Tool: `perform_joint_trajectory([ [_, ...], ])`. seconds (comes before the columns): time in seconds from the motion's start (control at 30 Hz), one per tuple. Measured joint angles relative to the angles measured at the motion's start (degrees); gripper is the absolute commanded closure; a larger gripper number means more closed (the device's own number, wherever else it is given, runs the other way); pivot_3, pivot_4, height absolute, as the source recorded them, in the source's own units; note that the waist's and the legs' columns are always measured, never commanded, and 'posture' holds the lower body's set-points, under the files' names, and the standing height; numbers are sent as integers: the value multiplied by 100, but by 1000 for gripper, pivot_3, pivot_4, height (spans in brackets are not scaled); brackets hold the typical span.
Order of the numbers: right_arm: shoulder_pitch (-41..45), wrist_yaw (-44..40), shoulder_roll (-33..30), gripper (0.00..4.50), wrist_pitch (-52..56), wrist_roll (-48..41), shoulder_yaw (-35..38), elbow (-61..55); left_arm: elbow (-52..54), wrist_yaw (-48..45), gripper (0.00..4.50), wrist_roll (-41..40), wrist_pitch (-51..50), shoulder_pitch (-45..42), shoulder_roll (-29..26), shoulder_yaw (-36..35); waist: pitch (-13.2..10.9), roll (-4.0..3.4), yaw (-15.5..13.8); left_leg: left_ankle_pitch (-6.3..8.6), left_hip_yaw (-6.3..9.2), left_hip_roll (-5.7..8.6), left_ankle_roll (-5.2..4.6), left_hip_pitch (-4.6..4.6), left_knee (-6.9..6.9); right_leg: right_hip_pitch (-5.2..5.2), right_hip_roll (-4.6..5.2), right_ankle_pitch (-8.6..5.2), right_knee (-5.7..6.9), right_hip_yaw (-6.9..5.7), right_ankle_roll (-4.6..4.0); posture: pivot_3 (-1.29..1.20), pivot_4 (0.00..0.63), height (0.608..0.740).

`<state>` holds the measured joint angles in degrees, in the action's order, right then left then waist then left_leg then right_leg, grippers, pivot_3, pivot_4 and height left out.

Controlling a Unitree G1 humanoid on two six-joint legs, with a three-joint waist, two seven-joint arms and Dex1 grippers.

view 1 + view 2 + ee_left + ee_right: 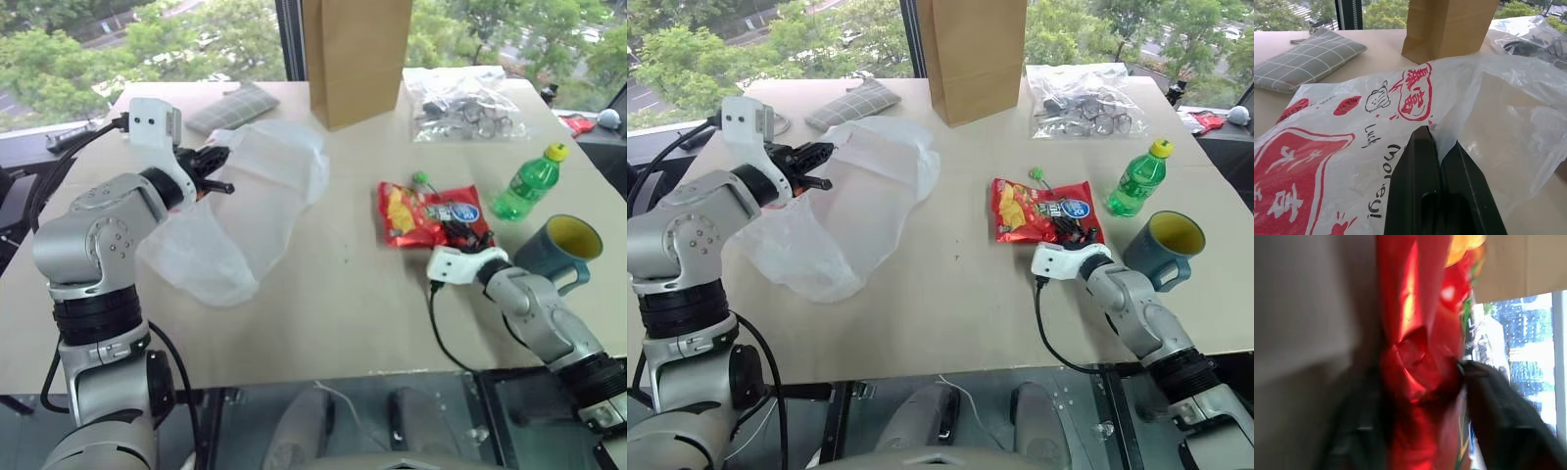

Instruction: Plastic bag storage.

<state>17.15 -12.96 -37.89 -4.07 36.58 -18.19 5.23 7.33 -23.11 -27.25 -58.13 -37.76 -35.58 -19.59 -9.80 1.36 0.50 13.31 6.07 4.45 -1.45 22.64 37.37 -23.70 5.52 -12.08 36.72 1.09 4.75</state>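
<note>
The plastic bag (250, 196) is translucent white film with red printed patches (1415, 93). It hangs from my left gripper (221, 172) down onto the table. That gripper is shut on the bag's upper edge and holds it lifted above the table's left side. The black fingertips (1422, 147) pinch the film in the left wrist view. At the right, my right gripper (468, 236) is at the near edge of a red snack bag (416, 211). The crumpled red foil (1415, 338) is squeezed between its two fingers (1498, 416).
A tall brown paper bag (358, 59) stands at the back centre. A clear bag of dark parts (465, 103) lies to its right, a grey checked pouch (233, 106) to its left. A green bottle (529, 184) and a teal mug (558, 250) sit beside the snack bag.
</note>
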Motion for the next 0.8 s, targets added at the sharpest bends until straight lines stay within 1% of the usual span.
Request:
perform_joint_trajectory([
  [0.03,6,14,-10,4159,-53,11,26,-30,11,20,4500,-2,-13,20,0,-4,0,0,11,0,0,0,0,0,-1,-1,-1,0,0,2,0,0,150,740],
  [0.07,16,8,-30,4383,-111,16,60,-69,13,31,4500,-5,-24,26,0,-2,0,1,18,0,1,-1,0,0,-2,-1,-2,0,0,1,0,0,150,740],
  [0.13,-64,-91,-84,4383,-190,-54,120,-248,49,35,4500,-20,-48,52,-1,-2,-1,2,24,1,3,-3,1,0,-8,-3,-3,0,0,0,-1,0,150,740],
  [0.23,-251,-481,-96,4383,-294,-399,136,-805,71,35,4500,-57,-89,90,-16,-7,-8,-5,31,1,3,-3,1,4,-12,-8,-3,0,0,1,-1,0,150,740],
  [0.4,-120,-1304,43,4383,-150,-1266,356,-2199,74,12,4500,-104,-123,90,-115,9,-12,-3,50,1,3,-8,1,3,-12,-8,-8,-1,-1,2,0,0,150,740],
  [0.43,21,-1532,202,4383,-51,-1497,350,-2479,74,-3,4500,-103,-120,88,-150,14,-12,-3,48,1,4,-9,1,3,-12,-8,-8,0,-1,0,0,0,150,740],
  [0.5,247,-1792,373,4383,23,-1718,270,-2681,47,-48,4500,-103,-115,83,-177,58,-13,-1,37,1,5,-8,0,3,-11,-7,-7,0,0,-1,0,0,150,740],
  [0.6,711,-2147,640,4383,30,-1963,46,-2680,-62,-100,4500,-100,-94,14,-238,174,-16,2,32,1,7,-6,0,4,-10,-8,-7,0,-1,-2,0,0,150,740],
  [0.67,971,-2397,872,4383,122,-2286,-63,-2670,-132,-171,4500,-101,-32,-80,-280,221,-16,3,26,1,11,-6,1,5,-11,-8,-7,0,-1,-5,-1,0,150,740],
  [0.73,1054,-2544,1084,4383,455,-2623,-50,-2665,-187,-210,4500,-102,-19,-127,-321,222,-16,3,31,1,13,-7,1,5,-13,-8,-7,0,-2,-5,-2,0,150,740],
  [0.8,1096,-2732,1459,4383,1367,-3312,46,-2705,-227,-300,4500,-109,-17,-187,-365,226,-17,3,32,1,15,-7,1,7,-14,-9,-7,0,-1,-5,-3,0,150,740],
])
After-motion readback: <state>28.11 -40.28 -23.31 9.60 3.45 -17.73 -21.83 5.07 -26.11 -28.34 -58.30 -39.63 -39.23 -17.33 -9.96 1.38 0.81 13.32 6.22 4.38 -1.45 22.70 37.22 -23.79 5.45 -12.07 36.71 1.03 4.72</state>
